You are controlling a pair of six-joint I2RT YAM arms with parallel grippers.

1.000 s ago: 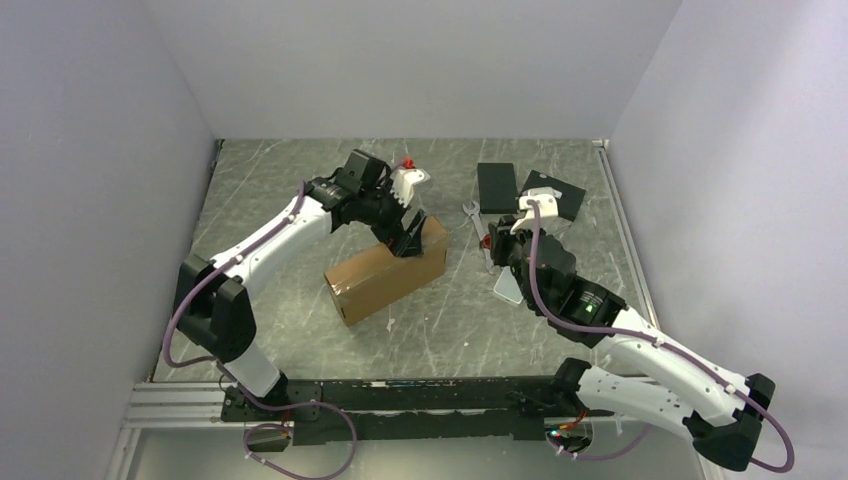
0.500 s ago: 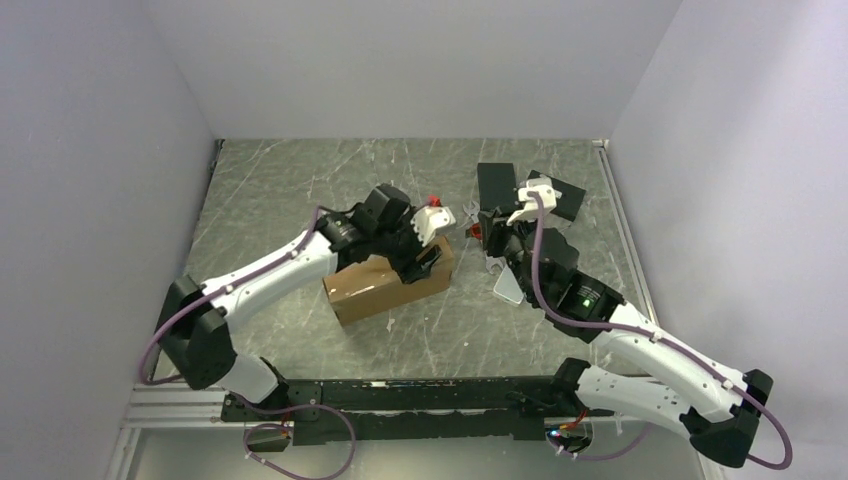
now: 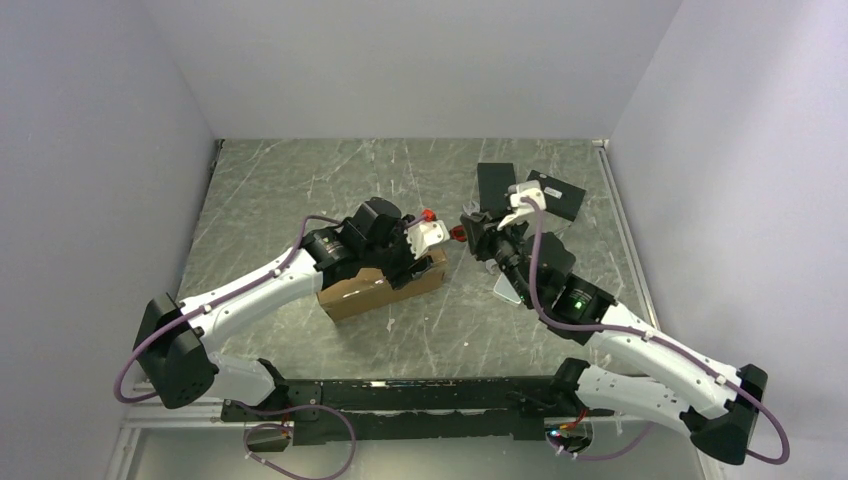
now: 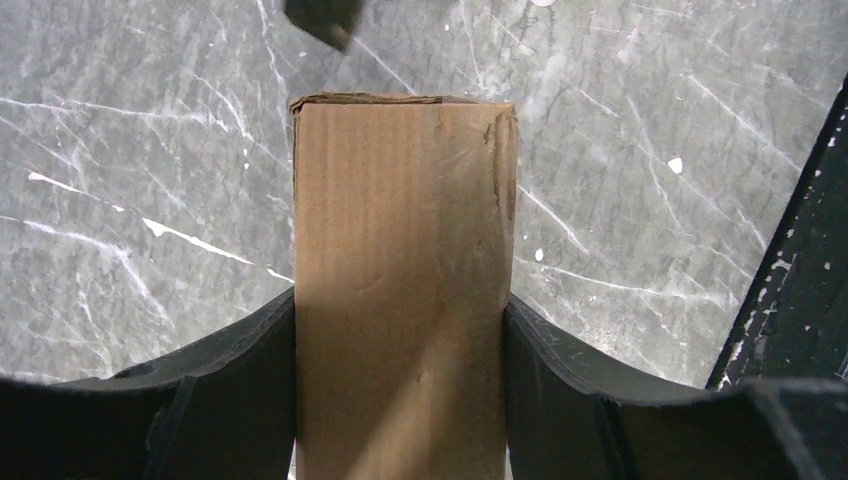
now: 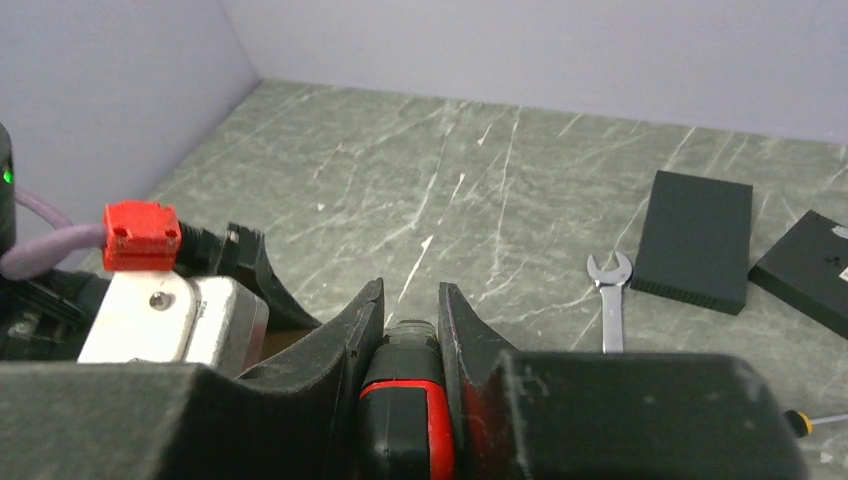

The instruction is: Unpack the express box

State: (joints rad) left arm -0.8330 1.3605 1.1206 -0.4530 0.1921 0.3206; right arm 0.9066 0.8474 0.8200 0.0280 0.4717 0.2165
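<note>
The express box (image 3: 350, 291) is a closed plain brown cardboard box lying at the middle of the table. My left gripper (image 3: 413, 266) is over its right end, with the jaws pressed against both long sides. In the left wrist view the box (image 4: 405, 220) fills the gap of the left gripper (image 4: 401, 305), and both fingers touch its sides. My right gripper (image 3: 470, 229) hovers just right of the box's far right corner. It is shut on a black and red tool handle (image 5: 405, 400), seen between the fingers of the right gripper (image 5: 410, 295).
Two small black boxes (image 3: 496, 186) (image 3: 553, 195) lie at the back right, also in the right wrist view (image 5: 695, 240) (image 5: 812, 272). A silver wrench (image 5: 610, 300) lies beside them. A pale flat item (image 3: 507, 286) lies under the right arm.
My left gripper has moved toward the front onto the box's right end, and the box has shifted slightly. My right gripper has moved left toward the box with its tool.
</note>
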